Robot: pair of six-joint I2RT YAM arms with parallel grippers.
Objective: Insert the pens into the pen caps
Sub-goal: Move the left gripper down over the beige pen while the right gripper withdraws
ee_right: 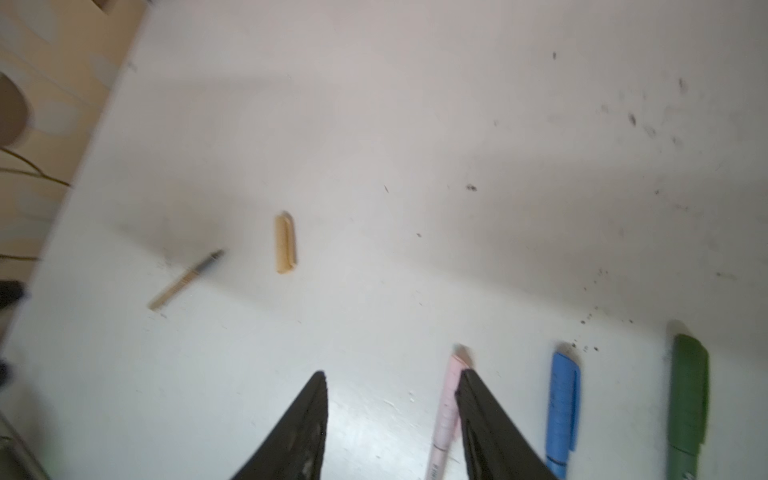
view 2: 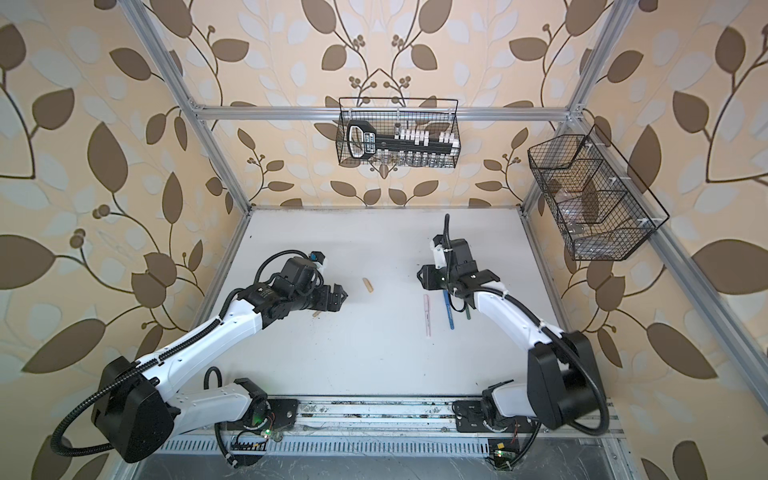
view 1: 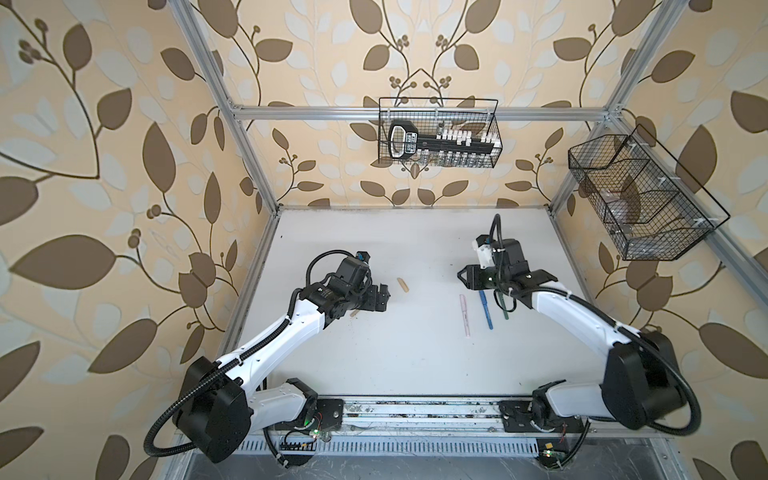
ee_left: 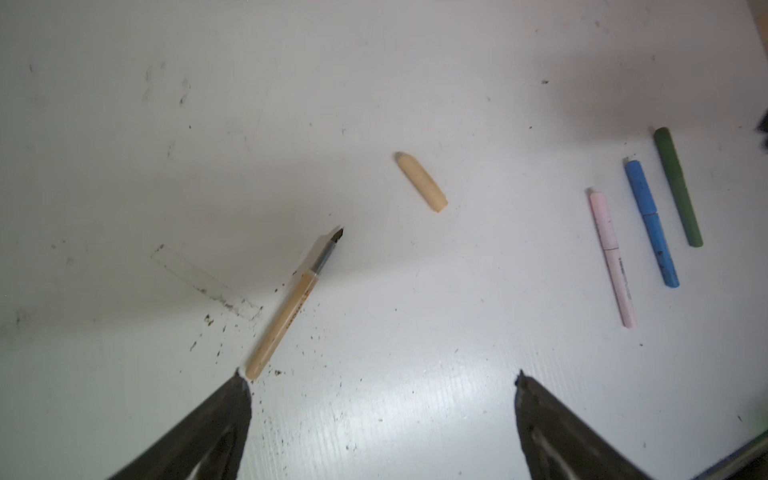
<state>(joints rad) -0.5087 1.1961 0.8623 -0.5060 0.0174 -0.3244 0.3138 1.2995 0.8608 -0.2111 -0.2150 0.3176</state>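
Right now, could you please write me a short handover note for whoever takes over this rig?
Left hand: open, empty, near the back end of the tan pen.
Right hand: open, empty, beside the pink pen.
Done: pink pen, blue pen and green pen lie capped, side by side on the table.
Left: tan pen lies uncapped, tip bare; the tan cap lies apart from it. Join them.

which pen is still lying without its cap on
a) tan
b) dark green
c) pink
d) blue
a: the tan pen lies with its dark nib bare and the tan cap apart from it, while the pink pen, blue pen and green pen all wear theirs.
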